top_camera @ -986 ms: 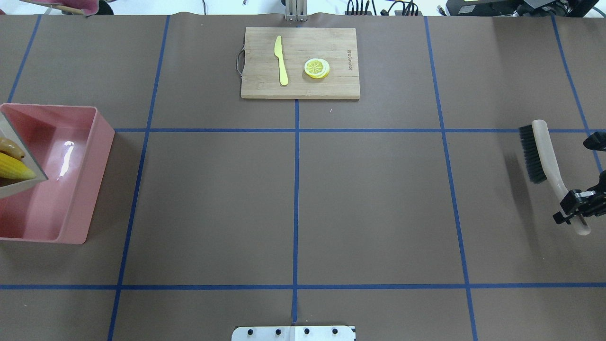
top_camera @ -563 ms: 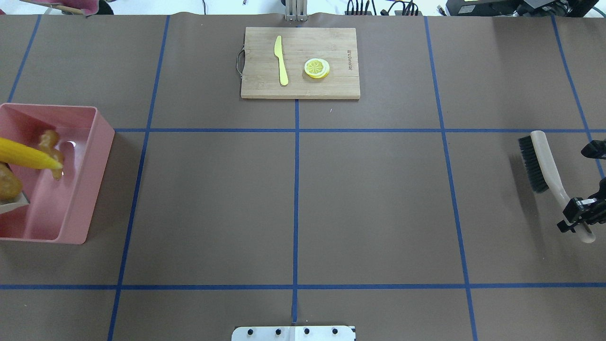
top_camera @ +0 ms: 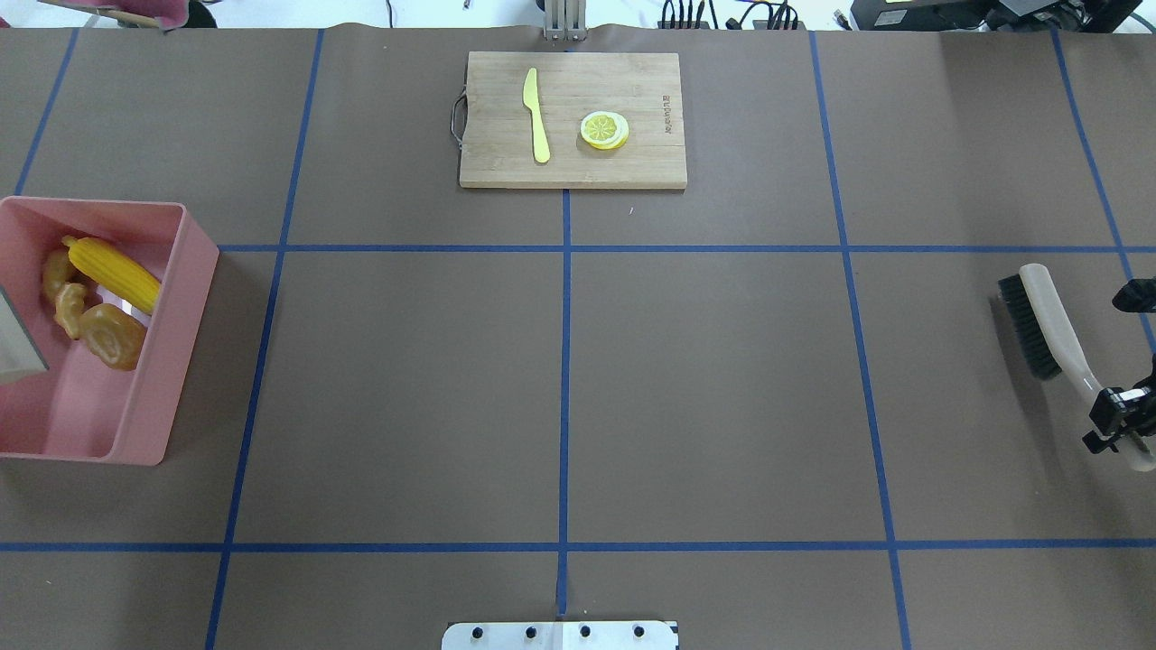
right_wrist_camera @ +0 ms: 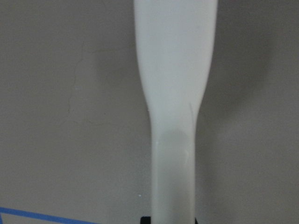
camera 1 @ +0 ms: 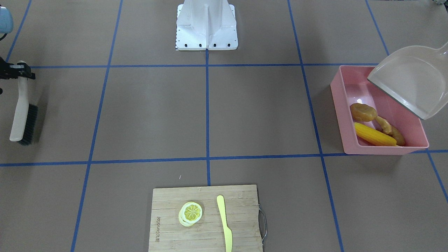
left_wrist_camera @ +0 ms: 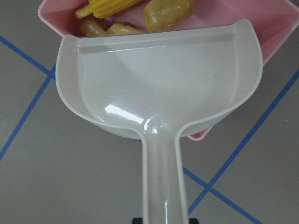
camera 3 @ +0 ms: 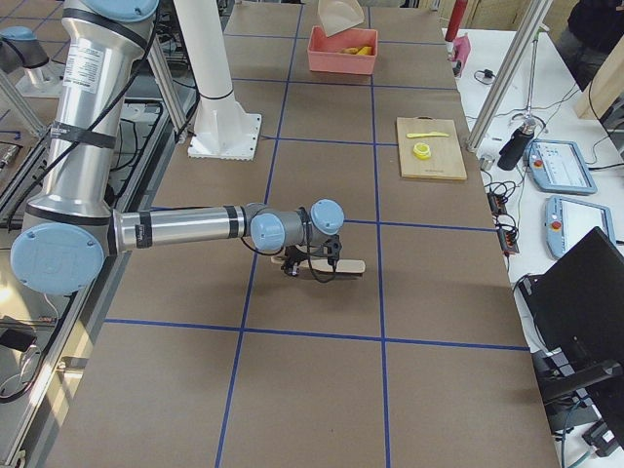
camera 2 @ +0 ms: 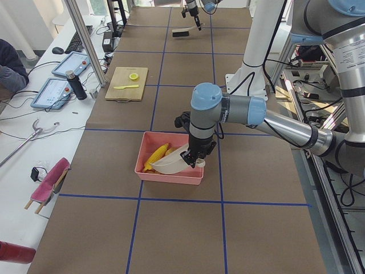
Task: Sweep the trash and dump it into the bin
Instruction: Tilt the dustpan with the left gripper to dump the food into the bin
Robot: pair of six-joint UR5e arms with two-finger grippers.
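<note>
The pink bin [top_camera: 172, 361] stands at the table's left edge. In it lie the yellow corn cob [top_camera: 116, 271], the tan ginger root [top_camera: 65, 300] and the brown potato [top_camera: 113, 336]. They also show in the front view as corn [camera 1: 374, 135], root [camera 1: 386, 126] and potato [camera 1: 363, 112]. My left gripper [left_wrist_camera: 163, 220] is shut on the handle of the white dustpan [left_wrist_camera: 159, 84], which hangs tilted and empty over the bin [camera 1: 341, 115]. My right gripper [top_camera: 1115, 417] is shut on the handle of a brush [top_camera: 1039, 320] low over the table at the far right.
A wooden cutting board [top_camera: 632, 167] at the back middle holds a pale yellow knife [top_camera: 536, 113] and a lemon slice [top_camera: 604, 129]. The foot of a white stand is at the near middle. Blue tape lines grid the brown table.
The corn, root and potato slid out of the dustpan into the bin. The dustpan is still over the bin. The right gripper has carried the brush further right and nearer the robot.
</note>
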